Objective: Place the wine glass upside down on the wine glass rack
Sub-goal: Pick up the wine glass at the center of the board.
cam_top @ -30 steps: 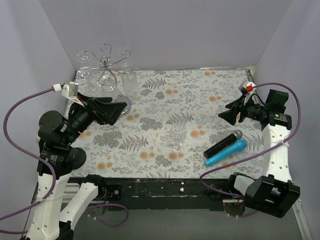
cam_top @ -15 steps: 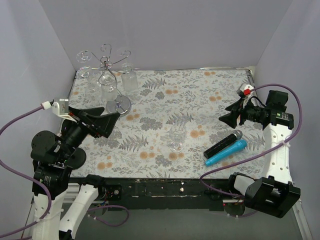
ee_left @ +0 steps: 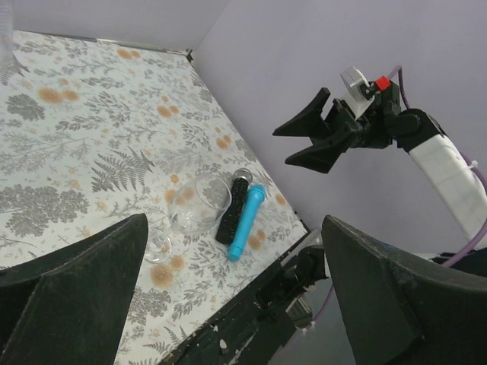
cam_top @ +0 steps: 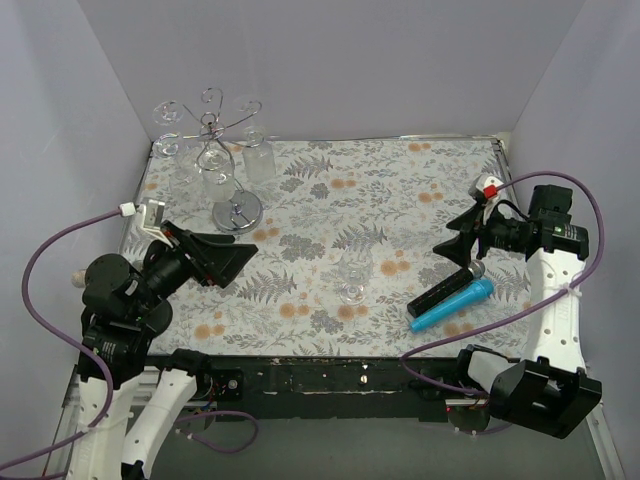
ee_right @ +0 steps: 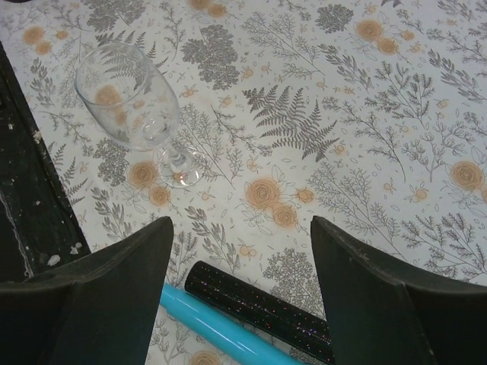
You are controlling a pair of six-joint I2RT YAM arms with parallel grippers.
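Lilac-grey walls [cam_top: 350, 60] box in a table [cam_top: 400, 190] covered with a fern-and-flower cloth. The left gripper [cam_top: 238, 262] hangs above the near-left part of the cloth, pointing right, its fingers spread wide and empty. The right gripper [cam_top: 445, 242] is raised over the right side, aimed left and downward, its jaws also apart with nothing between them. The wine glass [cam_top: 352, 278] stands upright on its foot near the front edge, between the two grippers and touched by neither. Near it on the right, a black microphone [cam_top: 445, 288] and a blue microphone [cam_top: 452, 304] lie side by side. The wine glass rack [cam_top: 215, 150] stands in the far-left corner, well apart from the glass, with bare cloth between.
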